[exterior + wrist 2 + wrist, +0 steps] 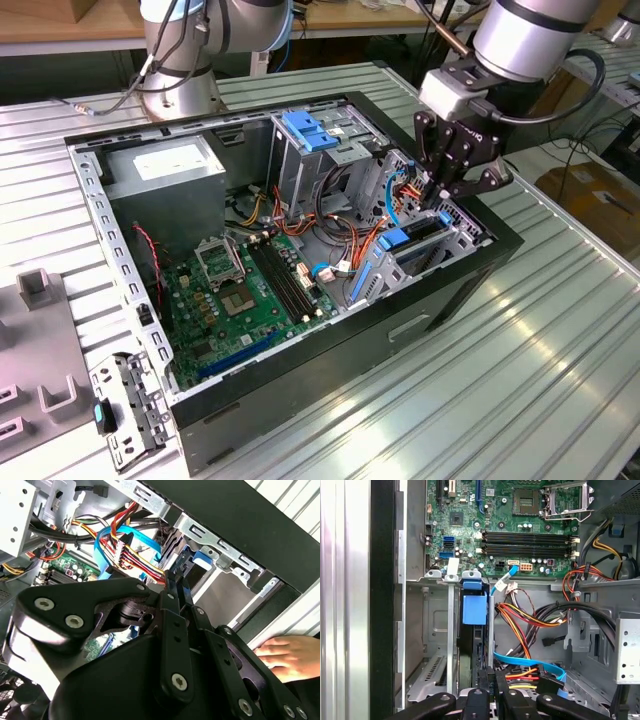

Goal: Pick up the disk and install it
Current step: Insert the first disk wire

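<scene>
The hand [441,188] pinches narrow on the disk [474,630], which stands on edge, partly down in its bay at the open computer case's [300,405] front corner. Best pressed straight along the rails, clear of the cables [530,622]. Wrist points straight down.

Even overhead light, bright. Glare streaks on the ribbed metal table [560,330] in front of the computer case [330,390]; case interior shadowed but readable. Second wrist view: gripper [175,587] body close-up, dark, soft. First wrist view: motherboard [510,525] sharp.
</scene>
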Controlling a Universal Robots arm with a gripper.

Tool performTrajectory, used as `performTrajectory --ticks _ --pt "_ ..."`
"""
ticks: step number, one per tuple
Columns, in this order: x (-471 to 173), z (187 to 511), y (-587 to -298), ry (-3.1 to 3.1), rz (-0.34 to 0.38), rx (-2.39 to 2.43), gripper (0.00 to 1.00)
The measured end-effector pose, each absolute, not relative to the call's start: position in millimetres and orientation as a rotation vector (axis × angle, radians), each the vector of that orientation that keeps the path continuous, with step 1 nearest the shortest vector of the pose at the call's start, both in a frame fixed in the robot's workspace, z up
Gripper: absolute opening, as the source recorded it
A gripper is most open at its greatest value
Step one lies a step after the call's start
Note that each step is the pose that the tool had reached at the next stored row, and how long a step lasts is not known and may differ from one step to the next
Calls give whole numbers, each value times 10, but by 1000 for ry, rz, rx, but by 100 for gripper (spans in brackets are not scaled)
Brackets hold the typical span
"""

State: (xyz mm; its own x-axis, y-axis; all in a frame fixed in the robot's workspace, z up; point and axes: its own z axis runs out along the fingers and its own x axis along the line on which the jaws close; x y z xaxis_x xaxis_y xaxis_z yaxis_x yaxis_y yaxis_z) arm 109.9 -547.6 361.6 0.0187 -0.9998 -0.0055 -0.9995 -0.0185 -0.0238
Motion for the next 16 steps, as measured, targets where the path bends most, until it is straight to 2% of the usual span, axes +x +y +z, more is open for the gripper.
performTrajectory --ticks 16 --pt "1092 3480 -5541 2208 -20 -2205 17"
